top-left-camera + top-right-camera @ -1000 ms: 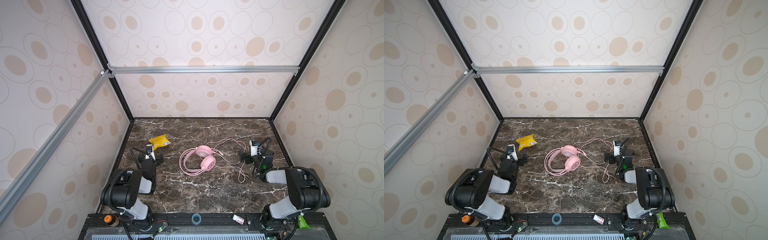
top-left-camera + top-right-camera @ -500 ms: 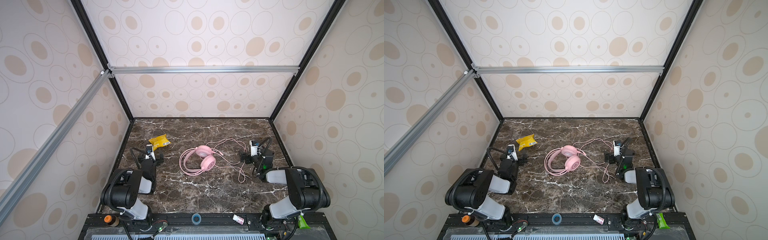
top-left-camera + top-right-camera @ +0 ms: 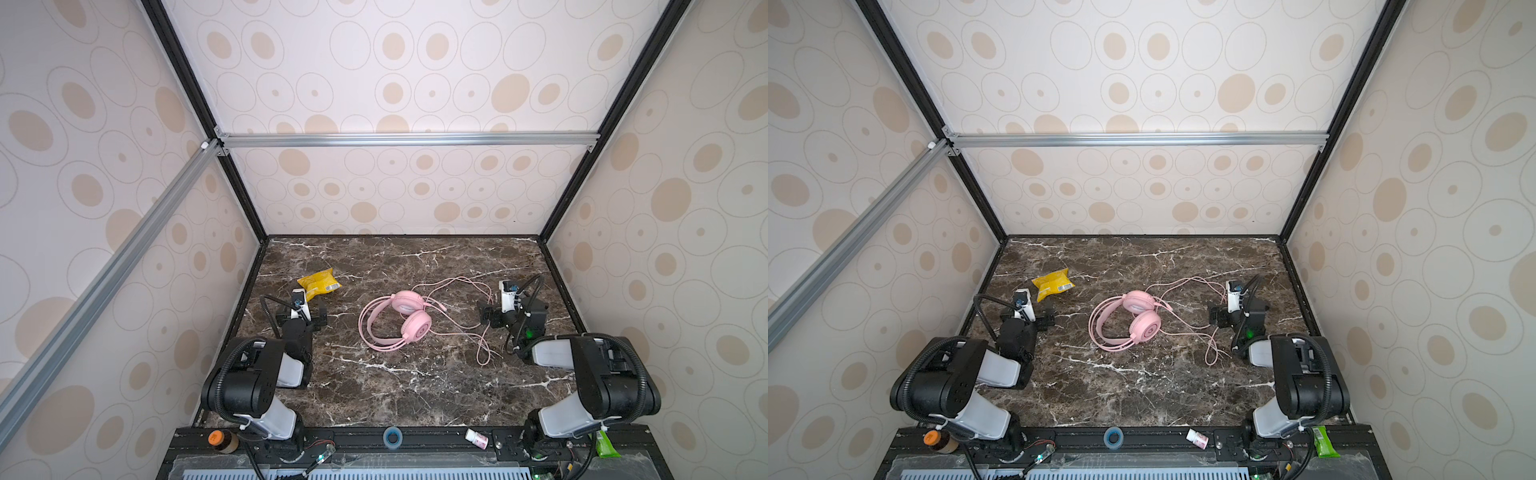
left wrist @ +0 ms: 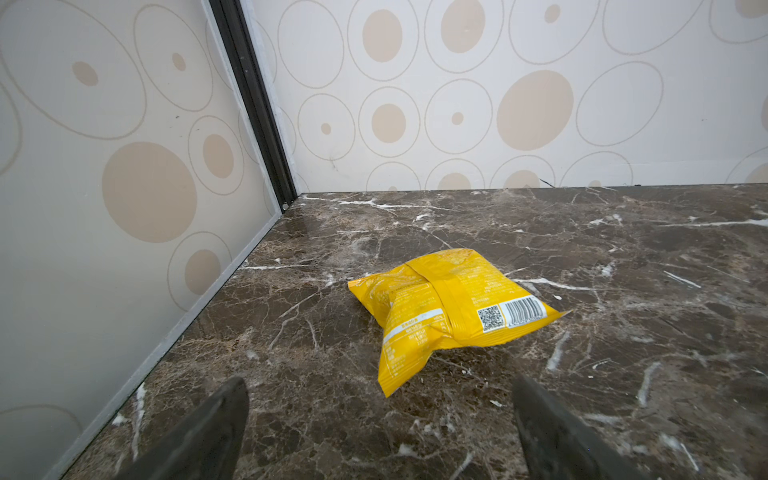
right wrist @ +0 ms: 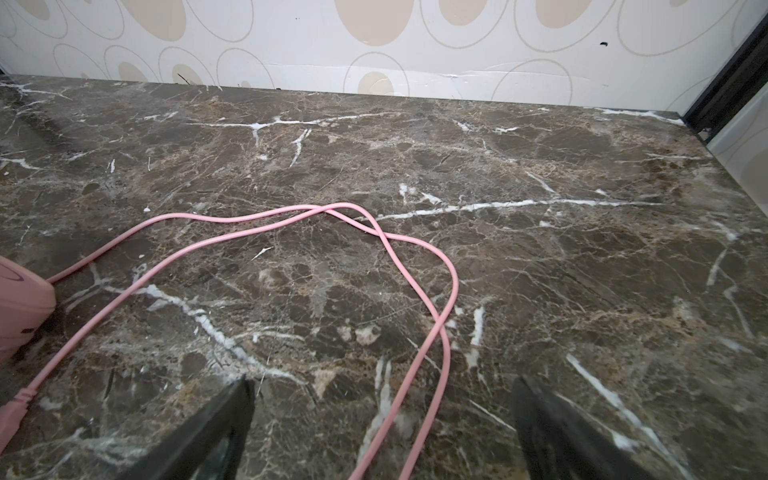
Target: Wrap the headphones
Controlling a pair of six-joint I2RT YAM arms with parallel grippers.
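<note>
Left claw [image 4: 378, 386] and right claw [image 5: 382, 382] both wide open, empty. Not started wrapping: headphones [image 3: 415, 326] mid-frame, cable [image 5: 376, 232] sprawled to their right. Reckon I pinch that cable first.

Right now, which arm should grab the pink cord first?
The right one. The cord lies looped just in front of the right tool, which is open. The left tool, open too, faces the yellow bag, on the far side of the headphones from the cord.
</note>
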